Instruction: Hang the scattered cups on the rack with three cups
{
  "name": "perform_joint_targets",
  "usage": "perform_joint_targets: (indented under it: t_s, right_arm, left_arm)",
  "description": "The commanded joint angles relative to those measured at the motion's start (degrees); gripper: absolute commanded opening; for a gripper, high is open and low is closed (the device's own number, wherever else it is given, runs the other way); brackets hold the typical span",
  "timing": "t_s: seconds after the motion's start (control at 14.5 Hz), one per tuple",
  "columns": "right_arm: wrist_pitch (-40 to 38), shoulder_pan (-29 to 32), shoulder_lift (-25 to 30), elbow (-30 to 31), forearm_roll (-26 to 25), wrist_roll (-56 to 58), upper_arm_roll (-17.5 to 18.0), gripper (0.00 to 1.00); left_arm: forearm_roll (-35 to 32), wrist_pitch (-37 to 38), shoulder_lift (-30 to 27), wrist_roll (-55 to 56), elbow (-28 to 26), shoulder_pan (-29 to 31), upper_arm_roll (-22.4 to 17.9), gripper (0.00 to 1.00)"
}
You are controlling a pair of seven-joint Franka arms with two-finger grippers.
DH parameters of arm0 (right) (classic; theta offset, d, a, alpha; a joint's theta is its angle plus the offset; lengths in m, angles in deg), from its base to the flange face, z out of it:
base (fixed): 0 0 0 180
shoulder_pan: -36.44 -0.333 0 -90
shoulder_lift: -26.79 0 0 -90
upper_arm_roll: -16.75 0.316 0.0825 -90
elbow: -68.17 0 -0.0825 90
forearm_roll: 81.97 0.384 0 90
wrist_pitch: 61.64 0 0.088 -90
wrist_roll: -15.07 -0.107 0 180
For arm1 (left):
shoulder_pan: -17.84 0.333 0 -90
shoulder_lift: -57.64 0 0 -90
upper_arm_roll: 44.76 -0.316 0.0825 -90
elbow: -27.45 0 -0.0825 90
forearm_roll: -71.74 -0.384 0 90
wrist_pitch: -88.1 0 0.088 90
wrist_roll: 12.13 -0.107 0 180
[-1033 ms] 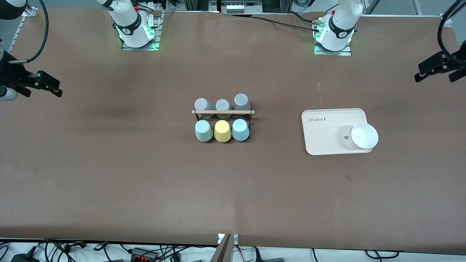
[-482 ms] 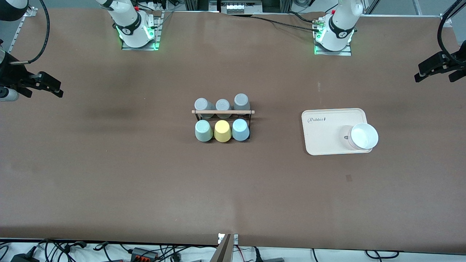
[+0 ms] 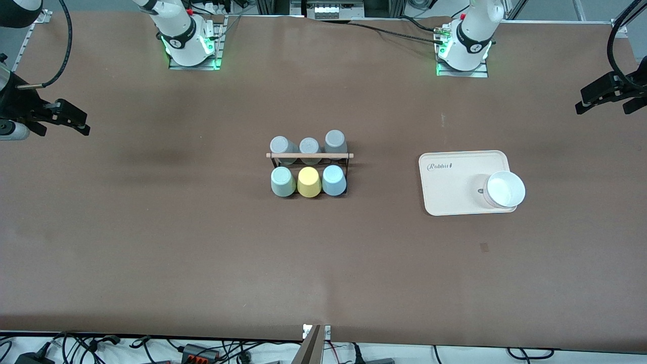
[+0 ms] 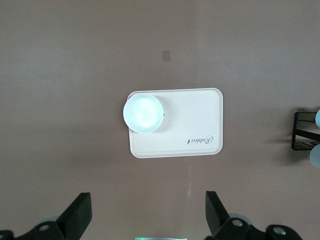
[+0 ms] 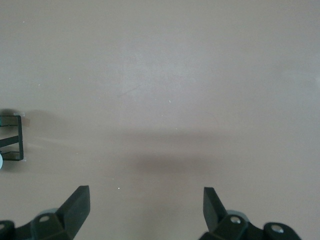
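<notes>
- Sitting upside down on the rack [image 3: 309, 156] at frame centre, your mint cup [image 3: 282, 181] and blue cup [image 3: 333, 180] looked done.
- You parked left gripper [image 3: 606, 96] and right gripper [image 3: 60, 117] at the frame's edges, jaws spread, empty.

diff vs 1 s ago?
Only the right gripper, open and empty, drifted slightly inward at the right arm's end of the table. The left gripper stayed put, open. All cups on the rack, the tray and the bowl are unchanged.
</notes>
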State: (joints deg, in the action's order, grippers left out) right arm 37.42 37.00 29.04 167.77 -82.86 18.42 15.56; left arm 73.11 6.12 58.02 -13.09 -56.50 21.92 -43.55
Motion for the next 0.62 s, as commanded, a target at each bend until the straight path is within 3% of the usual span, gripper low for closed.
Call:
perform_joint_targets:
  t_s: [0.0, 0.55]
  right_arm:
    - [-0.52, -0.74, 1.53, 1.30, -0.08, 0.61, -1.18, 1.00]
    - [-2.20, -0.74, 2.14, 1.30, -0.25, 0.87, -1.18, 1.00]
  left_arm:
    - [0.11, -0.11, 0.06, -1.15, 0.10, 0.22, 0.20, 1.00]
    - [0.03, -0.20, -0.03, -1.15, 0.10, 0.22, 0.20, 1.00]
